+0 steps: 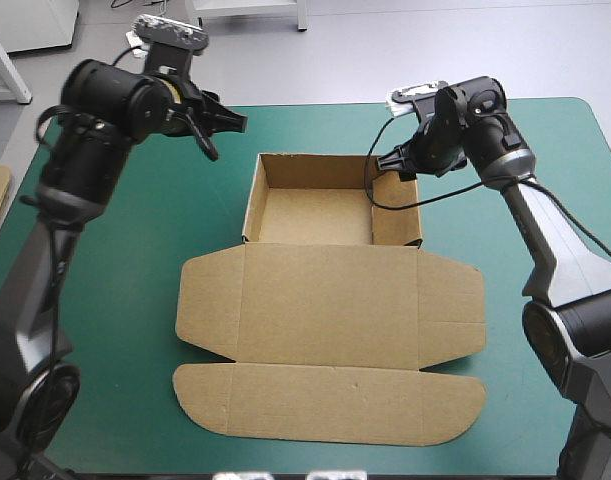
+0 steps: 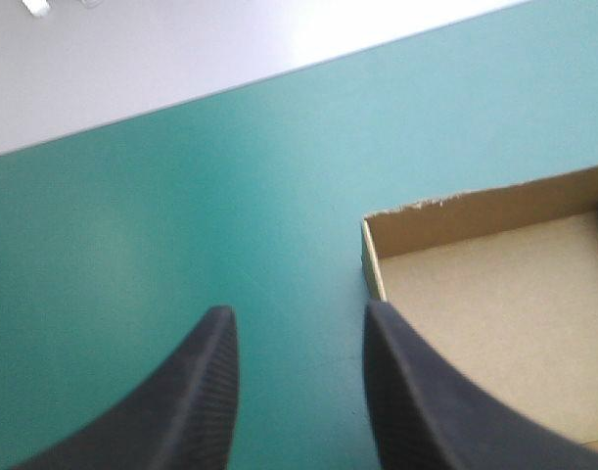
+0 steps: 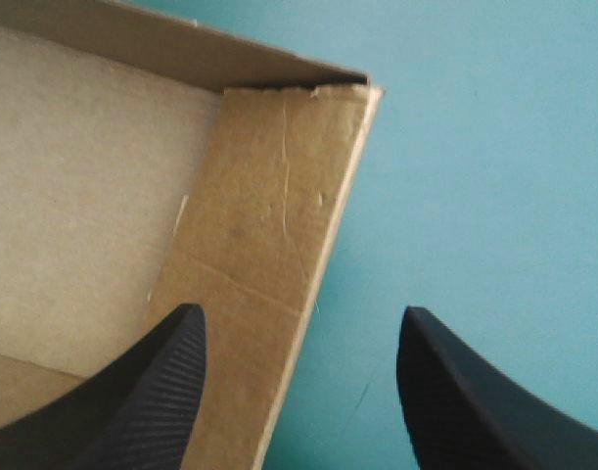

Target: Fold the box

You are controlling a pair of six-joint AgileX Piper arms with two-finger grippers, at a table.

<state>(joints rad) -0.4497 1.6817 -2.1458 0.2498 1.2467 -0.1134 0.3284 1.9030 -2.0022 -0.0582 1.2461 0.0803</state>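
Left end effector point(image 1: 225, 135): open, hovers well up and to the left of the box's far-left corner, no contact. Box sits mid-desk point(image 1: 125, 240), walls up as an open tray, lid and flaps flat on its near side. Right end effector point(image 1: 387, 165): open, astride the box's right wall at the far corner.

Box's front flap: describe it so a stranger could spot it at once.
On the teal-green table lies a brown box, walls up, lid flat. The flap is the lid's strip nearest the table's near edge, the only narrow piece with rounded ends.
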